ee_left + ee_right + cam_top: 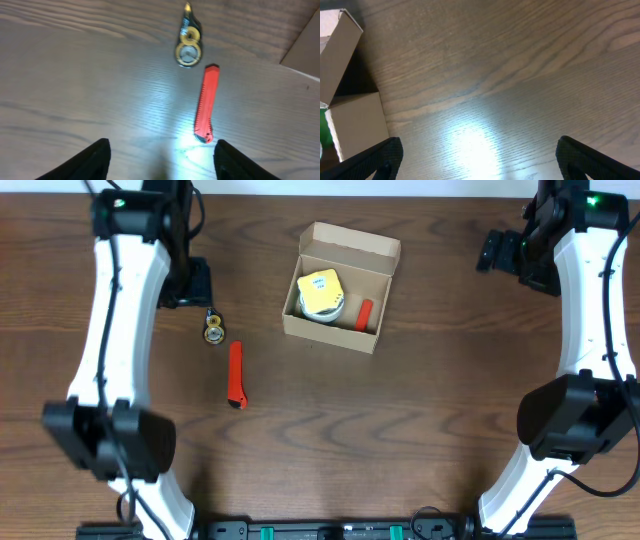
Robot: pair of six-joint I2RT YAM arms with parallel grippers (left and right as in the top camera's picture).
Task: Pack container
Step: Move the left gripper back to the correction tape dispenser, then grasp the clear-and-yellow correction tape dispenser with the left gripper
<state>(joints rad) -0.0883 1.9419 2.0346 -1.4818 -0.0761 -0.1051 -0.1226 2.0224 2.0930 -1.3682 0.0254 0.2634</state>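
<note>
The brown cardboard container point(340, 308) sits open at the table's middle back, its flap lid raised at the far side. Inside are a yellow block on a white tape roll point(321, 293) and a small red item point(364, 314). A red box cutter point(236, 374) and a small gold-and-black tape dispenser point(213, 329) lie on the table left of it; both show in the left wrist view, cutter point(206, 102), dispenser point(188, 42). My left gripper point(160, 162) is open and empty above the table near the cutter. My right gripper point(477, 160) is open and empty, right of the container point(350, 115).
The wooden table point(420, 430) spreads in front of the container. The two arm bases stand at the front left and front right.
</note>
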